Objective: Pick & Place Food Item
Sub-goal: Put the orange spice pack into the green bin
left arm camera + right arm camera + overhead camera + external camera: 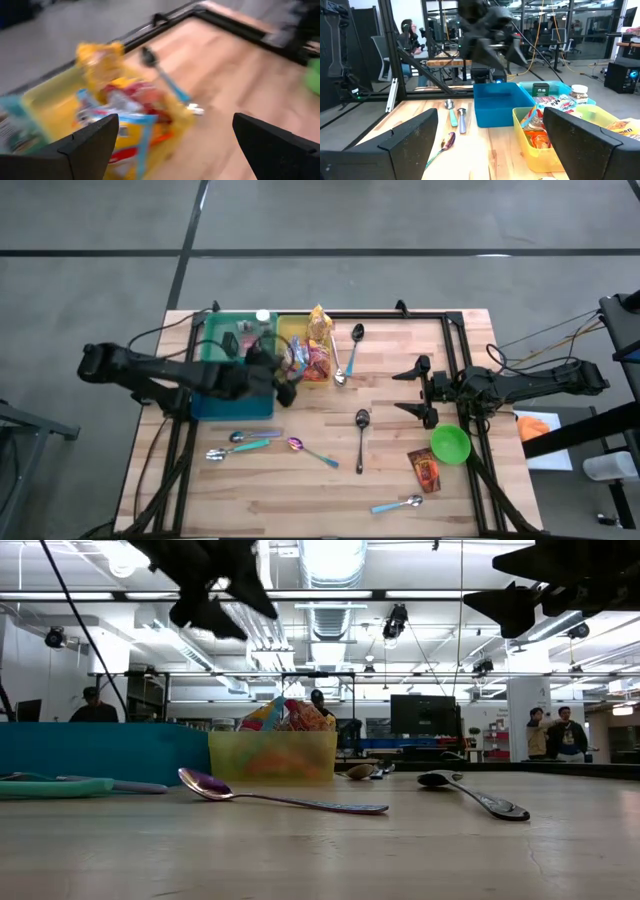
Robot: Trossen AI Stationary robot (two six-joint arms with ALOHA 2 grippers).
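Two pincers, both wide open and empty. High view: left pincer over yellow plastic bin of snack packets; right pincer near green bowl. Low view: purple-bowled spoon on wooden table.

Green bowl, scattered spoons, blue bin on table.
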